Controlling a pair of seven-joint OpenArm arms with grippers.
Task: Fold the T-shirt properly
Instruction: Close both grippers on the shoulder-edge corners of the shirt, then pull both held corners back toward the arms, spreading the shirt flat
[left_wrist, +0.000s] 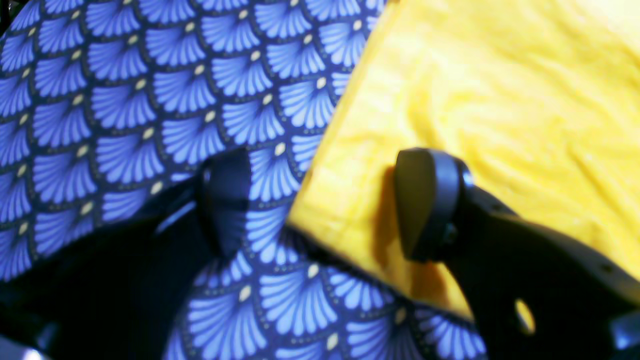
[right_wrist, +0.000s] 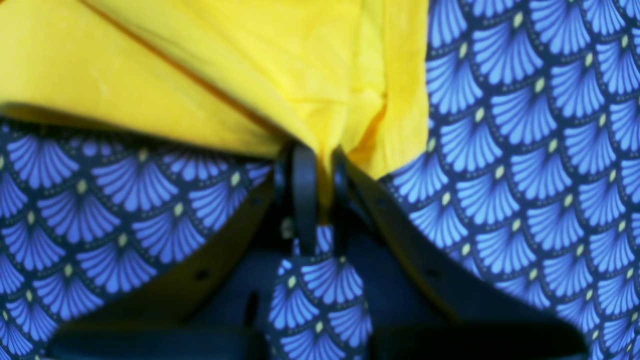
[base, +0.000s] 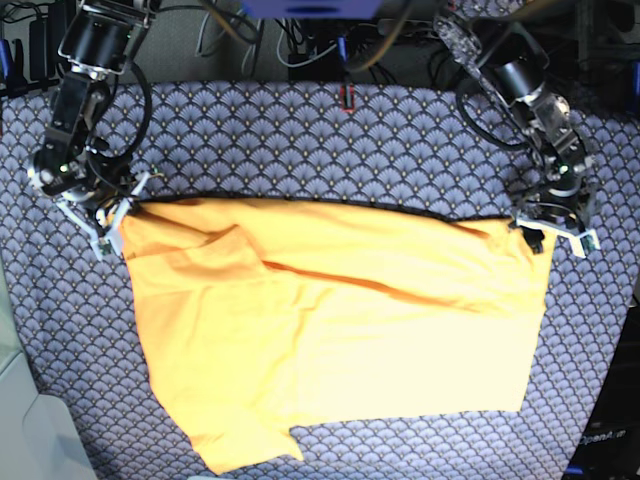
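Observation:
The yellow-orange T-shirt (base: 350, 340) lies spread on the patterned table cover (base: 300, 140), with its upper part folded over along a long edge. In the base view my right gripper (base: 110, 228) sits at the shirt's upper left corner. The right wrist view shows that gripper (right_wrist: 321, 187) shut on a bunched fold of the T-shirt (right_wrist: 250, 60). My left gripper (base: 553, 238) is at the shirt's upper right corner. It is open (left_wrist: 325, 205), with one finger (left_wrist: 425, 205) over the T-shirt (left_wrist: 475, 100) and the other over the cover (left_wrist: 125, 100), holding nothing.
Cables and equipment (base: 320, 30) crowd the far edge of the table behind both arms. A pale surface (base: 20, 400) borders the table at the lower left. The blue scallop-patterned cover (right_wrist: 525, 150) surrounds the shirt on all sides.

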